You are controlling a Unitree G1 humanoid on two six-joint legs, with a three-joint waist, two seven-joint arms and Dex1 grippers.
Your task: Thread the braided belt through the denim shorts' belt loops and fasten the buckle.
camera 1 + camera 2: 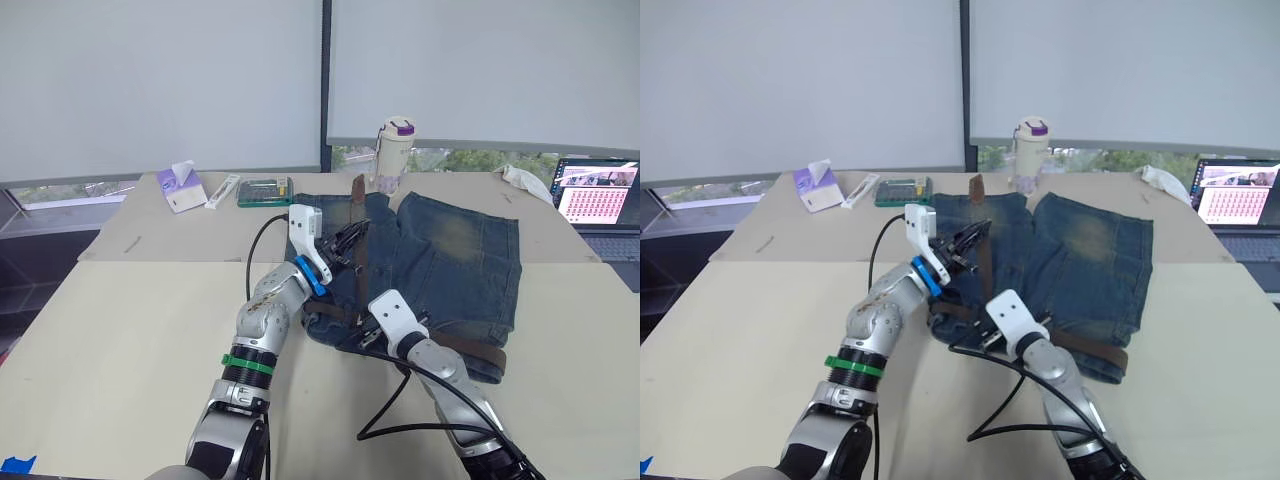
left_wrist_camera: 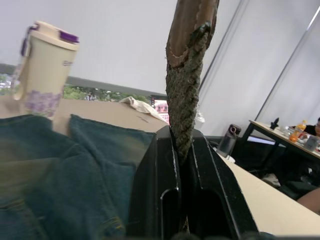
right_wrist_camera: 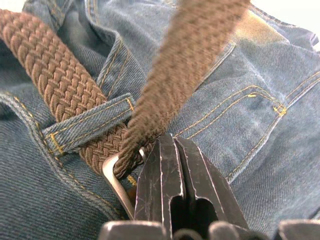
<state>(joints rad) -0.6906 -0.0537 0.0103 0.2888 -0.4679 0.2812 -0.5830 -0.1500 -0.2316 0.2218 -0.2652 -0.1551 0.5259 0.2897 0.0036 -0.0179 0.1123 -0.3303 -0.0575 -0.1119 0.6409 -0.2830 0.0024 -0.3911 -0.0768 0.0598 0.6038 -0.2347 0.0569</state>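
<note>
Pinching braided belt [image 2: 186, 100] tail in left gripper [image 1: 352, 238], right gripper [image 3: 172, 165] closed at buckle [image 3: 116, 181], tumbler [image 1: 394, 153] beyond denim shorts [image 1: 460, 262]

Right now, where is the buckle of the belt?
In the right wrist view the buckle lies on the denim shorts, just beside the right gripper, below a belt loop that the braided belt passes under.
</note>
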